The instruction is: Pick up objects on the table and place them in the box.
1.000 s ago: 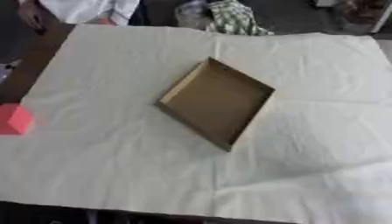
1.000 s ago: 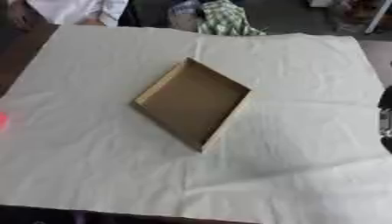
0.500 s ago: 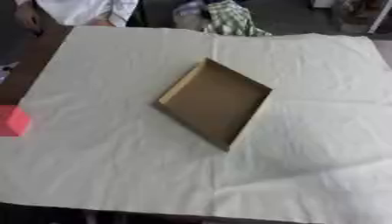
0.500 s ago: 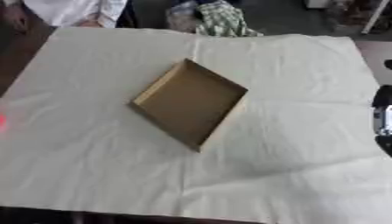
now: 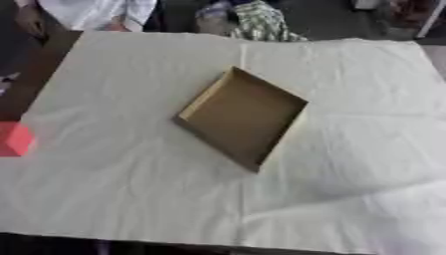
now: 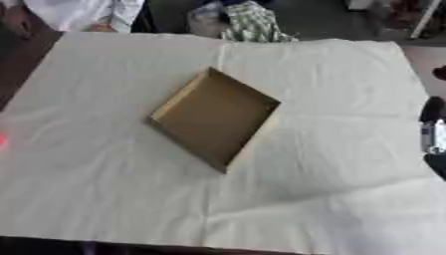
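A shallow brown cardboard box [image 5: 242,117] lies open and empty in the middle of the white cloth, turned cornerwise. A red block [image 5: 14,139] sits at the far left edge of the cloth, partly cut off by the view's edge. In the right eye view a black and silver part of my right hand [image 6: 433,135] shows at the right edge, well to the right of the box and touching nothing that I can see. My left hand shows in neither view.
The white cloth [image 5: 131,189] covers the table and is creased at the front right. A checked cloth bundle [image 5: 261,22] lies beyond the far edge. A person in a white top stands at the far left corner. Bare dark table shows at the far left.
The dark shape of my right hand at the right edge has stayed in about the same place. The box and the red block have not moved.
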